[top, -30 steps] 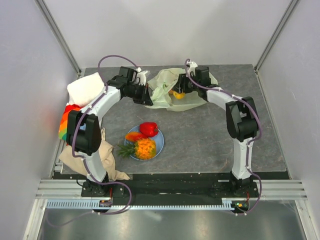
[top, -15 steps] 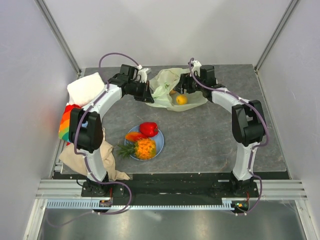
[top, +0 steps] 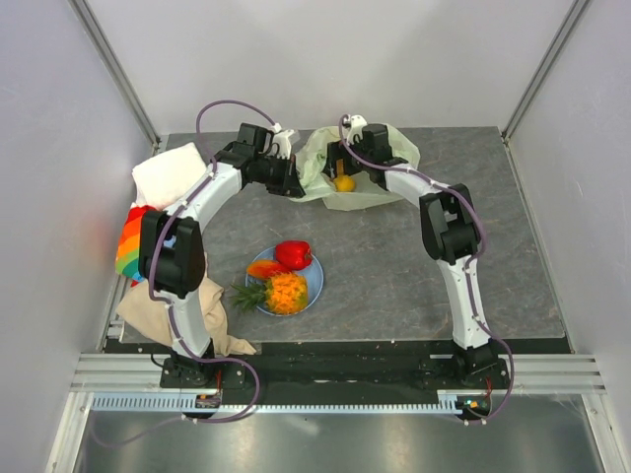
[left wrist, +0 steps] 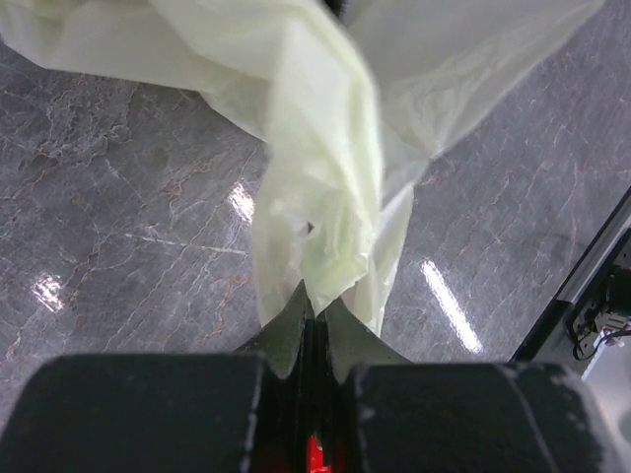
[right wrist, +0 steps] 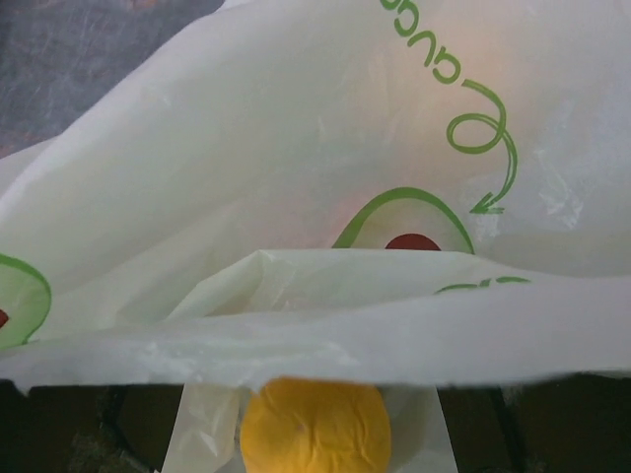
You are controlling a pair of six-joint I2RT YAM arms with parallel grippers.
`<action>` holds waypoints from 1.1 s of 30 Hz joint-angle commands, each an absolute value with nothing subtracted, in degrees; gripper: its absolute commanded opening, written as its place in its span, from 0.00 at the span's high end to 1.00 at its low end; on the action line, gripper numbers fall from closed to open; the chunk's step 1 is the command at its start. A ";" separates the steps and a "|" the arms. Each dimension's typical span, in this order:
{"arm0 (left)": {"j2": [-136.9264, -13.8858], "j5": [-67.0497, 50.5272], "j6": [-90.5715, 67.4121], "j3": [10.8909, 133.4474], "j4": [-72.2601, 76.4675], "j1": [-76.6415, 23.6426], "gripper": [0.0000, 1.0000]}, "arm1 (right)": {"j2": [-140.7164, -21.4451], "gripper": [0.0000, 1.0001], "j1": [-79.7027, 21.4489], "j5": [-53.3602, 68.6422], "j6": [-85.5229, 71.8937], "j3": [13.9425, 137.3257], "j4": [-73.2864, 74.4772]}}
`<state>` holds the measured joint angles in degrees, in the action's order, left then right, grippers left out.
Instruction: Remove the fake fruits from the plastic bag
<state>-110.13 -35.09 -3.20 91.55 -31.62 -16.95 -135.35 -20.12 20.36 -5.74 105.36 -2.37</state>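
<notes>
Thin translucent pale yellow-green plastic bag, bunched near the far edge of the table. Pinched at one fold by the left hand, pressed together on the film, likely to anchor it and lift the mouth open. Right hand at the opening, just above a round yellow-orange plastic fruit; spread wide. Already out on the round light-blue plate nearer the front edge: orange plastic pineapple, red pepper-like piece.

Blue plate lies right of beige cloth.
</notes>
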 commanded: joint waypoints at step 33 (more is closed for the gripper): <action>-102.58 -47.54 -5.62 89.74 -32.34 -17.05 0.98 | -102.41 0.64 -11.07 26.80 1.75 79.20 11.42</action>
